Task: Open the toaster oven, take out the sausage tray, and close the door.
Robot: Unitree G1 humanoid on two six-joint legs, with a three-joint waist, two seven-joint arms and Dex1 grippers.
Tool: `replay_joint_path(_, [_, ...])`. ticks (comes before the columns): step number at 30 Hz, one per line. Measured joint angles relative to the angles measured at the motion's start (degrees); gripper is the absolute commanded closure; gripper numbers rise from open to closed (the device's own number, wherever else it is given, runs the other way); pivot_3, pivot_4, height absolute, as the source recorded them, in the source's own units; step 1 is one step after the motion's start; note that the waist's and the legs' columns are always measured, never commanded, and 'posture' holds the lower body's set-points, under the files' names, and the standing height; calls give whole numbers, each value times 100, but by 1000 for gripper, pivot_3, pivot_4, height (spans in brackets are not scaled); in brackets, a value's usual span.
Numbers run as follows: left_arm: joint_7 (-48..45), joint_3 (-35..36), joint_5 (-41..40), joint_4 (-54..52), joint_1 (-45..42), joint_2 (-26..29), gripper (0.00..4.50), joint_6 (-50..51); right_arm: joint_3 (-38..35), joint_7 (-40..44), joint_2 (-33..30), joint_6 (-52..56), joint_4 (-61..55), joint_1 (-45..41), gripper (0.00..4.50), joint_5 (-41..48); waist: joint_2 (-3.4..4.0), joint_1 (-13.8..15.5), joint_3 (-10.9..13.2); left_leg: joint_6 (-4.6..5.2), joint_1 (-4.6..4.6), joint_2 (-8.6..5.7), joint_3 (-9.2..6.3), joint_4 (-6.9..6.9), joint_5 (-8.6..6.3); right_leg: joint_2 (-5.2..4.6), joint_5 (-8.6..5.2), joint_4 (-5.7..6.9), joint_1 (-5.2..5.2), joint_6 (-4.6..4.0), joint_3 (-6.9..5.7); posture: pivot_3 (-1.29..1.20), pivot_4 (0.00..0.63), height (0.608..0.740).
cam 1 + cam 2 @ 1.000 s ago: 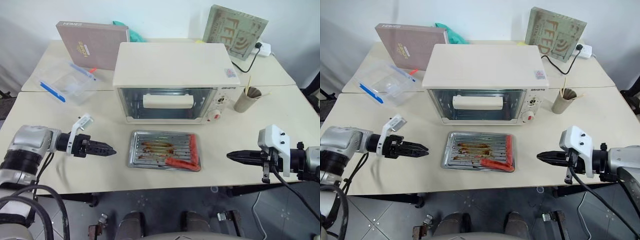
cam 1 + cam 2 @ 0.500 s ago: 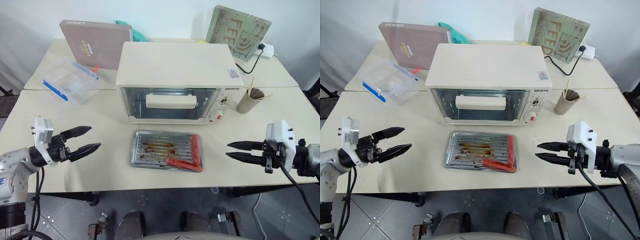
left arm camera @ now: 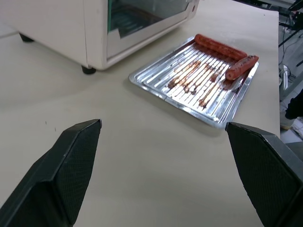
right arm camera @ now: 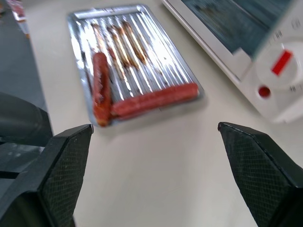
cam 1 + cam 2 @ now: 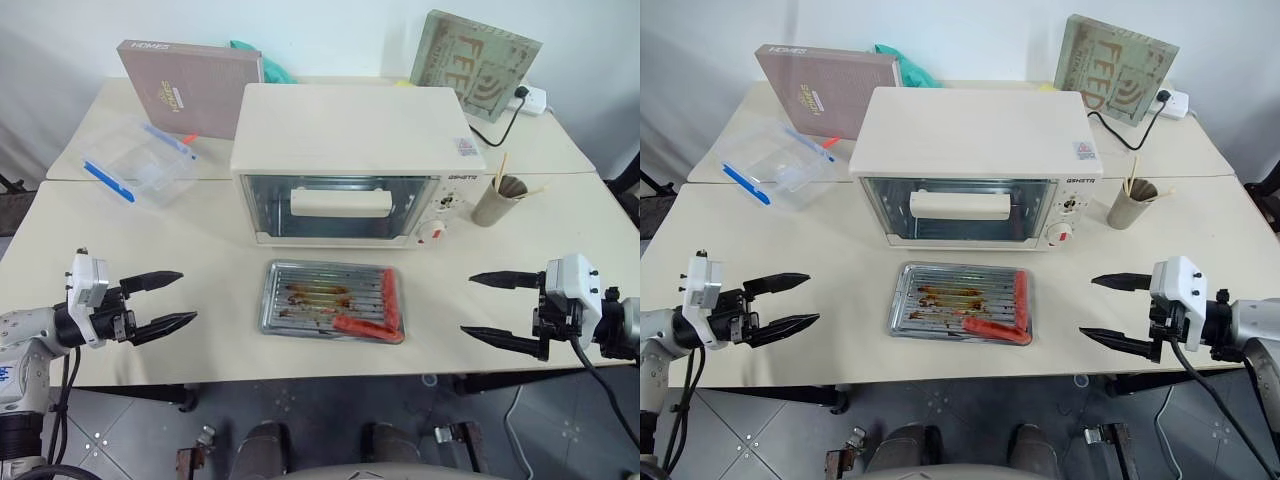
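Nearest, at the table's front edge: left gripper low on the left, pointing level toward the middle, fingers spread wide and holding nothing; right gripper mirrored on the right, pointing inward, fingers equally wide apart, also empty. Both well apart from anything on the table. Between them, a little farther in: the sausage tray, flat on the tabletop just in front of the toaster oven, greasy streaks on the ridged base, red sausages along its right and front sides. Nothing between either gripper and the tray. Behind it, the oven with the door shut, bar handle across the glass, knobs and a red dial on the right of the front. Right of the oven, a paper cup with sticks in it. Left of the oven, a clear container with blue edges. Farthest back: a brown flat box leaning on the left, a green board with letters and a white power plug on the right. From the wrist views, closer detail: two sausages countable on the tray, and the oven's small black foot visible from the left wrist.
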Motion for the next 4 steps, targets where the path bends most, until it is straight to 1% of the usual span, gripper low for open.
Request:
replay_joint_path(3, [35,-74,37,131,-298,0,0,-8,-4,-259,74,85,-7,52,21,-42,0,10,0,-1,0,0,0,2,0,0,0,3,1,0,-1,0,150,740])
replay_joint_path(4, [67,-106,48,186,-398,0,0,-6,-22,-474,163,181,-55,119,21,-47,0,7,0,-1,1,0,-1,2,0,0,0,3,1,0,-1,0,150,740])
